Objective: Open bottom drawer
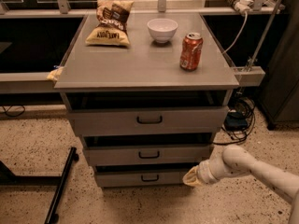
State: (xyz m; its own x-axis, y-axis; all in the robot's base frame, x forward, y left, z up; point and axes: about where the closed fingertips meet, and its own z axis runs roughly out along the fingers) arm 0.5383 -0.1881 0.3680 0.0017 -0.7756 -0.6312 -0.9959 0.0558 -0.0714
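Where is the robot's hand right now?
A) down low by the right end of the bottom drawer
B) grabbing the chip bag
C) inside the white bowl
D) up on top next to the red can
A: the gripper sits low beside the right end of the bottom drawer, near the floor.

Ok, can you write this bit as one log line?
step: open bottom drawer | tool: beside drawer's right end | handle: not touched

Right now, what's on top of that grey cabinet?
A chip bag, a white bowl and a red soda can. The bag hides whatever lies beneath it. The claw is low, beside the bottom drawer.
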